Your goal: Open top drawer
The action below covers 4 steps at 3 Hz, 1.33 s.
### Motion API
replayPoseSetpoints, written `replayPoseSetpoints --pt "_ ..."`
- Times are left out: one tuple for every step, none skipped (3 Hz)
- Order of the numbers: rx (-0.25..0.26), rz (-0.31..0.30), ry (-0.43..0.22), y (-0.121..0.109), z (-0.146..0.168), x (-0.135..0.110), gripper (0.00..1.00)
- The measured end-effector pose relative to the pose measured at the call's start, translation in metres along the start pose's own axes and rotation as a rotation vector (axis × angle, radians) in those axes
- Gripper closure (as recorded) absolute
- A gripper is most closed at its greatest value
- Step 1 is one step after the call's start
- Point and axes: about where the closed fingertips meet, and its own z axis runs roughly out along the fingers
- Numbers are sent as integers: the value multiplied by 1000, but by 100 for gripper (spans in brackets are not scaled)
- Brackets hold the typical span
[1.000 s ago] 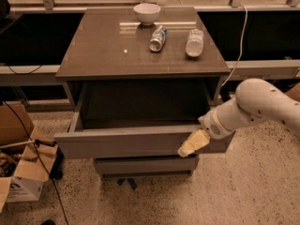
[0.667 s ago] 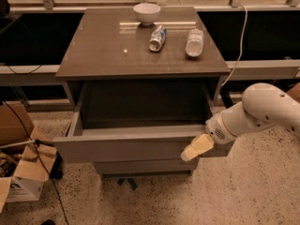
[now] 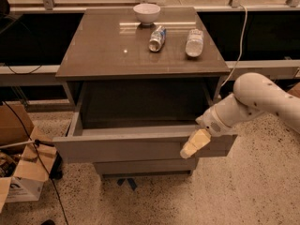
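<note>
Cabinet top [image 3: 103, 55] with bowl [image 3: 146, 13], can [image 3: 157, 38], bottle [image 3: 194, 42]; hand [image 3: 194, 143] at top drawer [image 3: 131, 148] front.

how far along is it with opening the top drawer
Mostly done: the top drawer stands pulled well out of the cabinet, its deep box exposed. In hand: the gripper is at the right end of the drawer's front panel. Left: probably only a final pull, if any, then backing away.

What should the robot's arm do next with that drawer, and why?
Probably pull the top drawer a little further out. The drawer already stands well out of the cabinet, its box exposed, and the gripper sits at the front panel's right end, so little pulling seems left.
</note>
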Motion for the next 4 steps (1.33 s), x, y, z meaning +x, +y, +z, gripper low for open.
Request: replayPoseSetpoints --pt "-136 -154 23 -13 13 -15 0" --pt "-276 -207 60 -3 3 5 17" --pt "-352 -190 110 24 -28 42 46" --pt "-347 -180 110 27 -30 45 31"
